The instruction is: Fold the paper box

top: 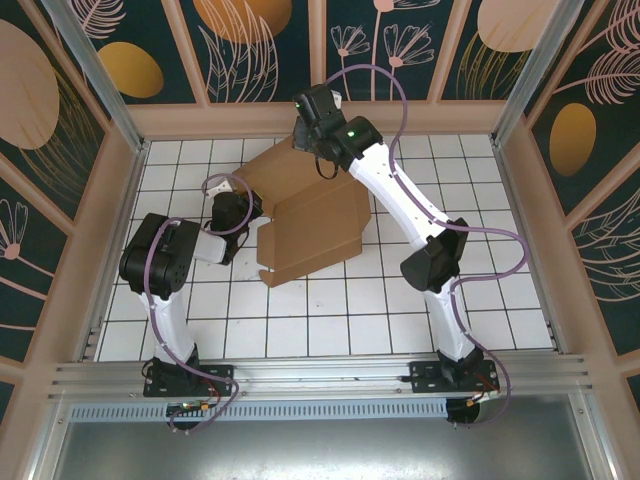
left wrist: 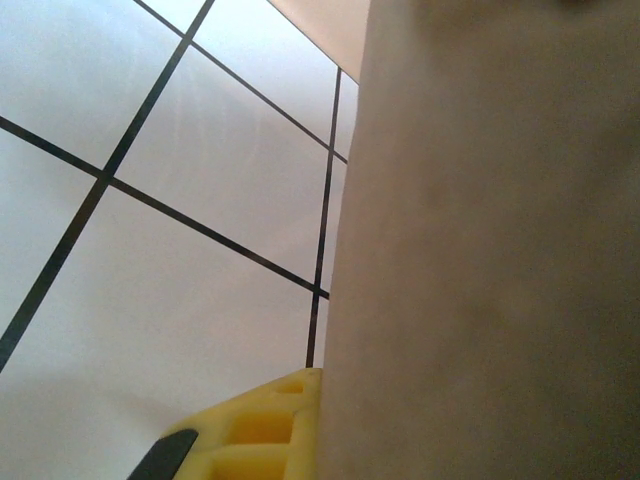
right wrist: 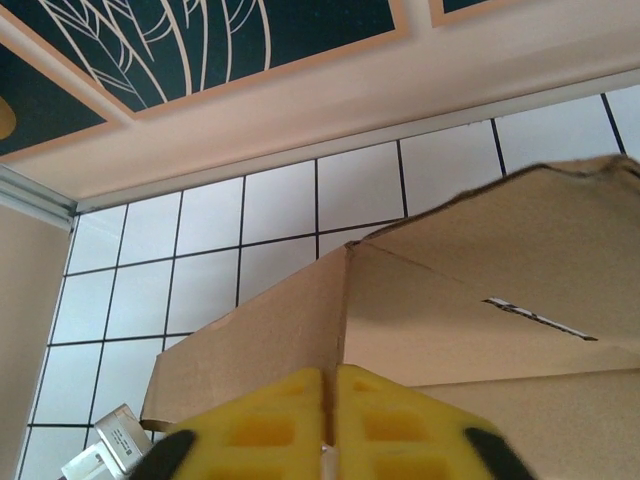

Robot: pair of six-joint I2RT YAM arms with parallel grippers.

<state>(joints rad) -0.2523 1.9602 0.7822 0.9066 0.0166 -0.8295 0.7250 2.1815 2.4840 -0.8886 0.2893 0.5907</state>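
Observation:
The paper box (top: 318, 218) is a brown cardboard sheet, partly folded up, lying mid-table on the white tiles. My left gripper (top: 250, 214) is at the box's left edge. In the left wrist view one yellow finger (left wrist: 262, 430) presses flat against a cardboard panel (left wrist: 480, 260) that hides the other finger. My right gripper (top: 318, 158) reaches over the box's far side. Its two yellow fingers are nearly closed above the upright corner crease of the box (right wrist: 500, 300), with a raised wall to the left and a slotted panel to the right.
Wooden walls with leaf-patterned panels (top: 270, 50) and aluminium posts (top: 95, 70) enclose the tiled floor (top: 330, 320). The back wall (right wrist: 300, 110) stands close behind the box. Purple cables (top: 375, 75) loop off both arms. Open tiles lie in front of the box.

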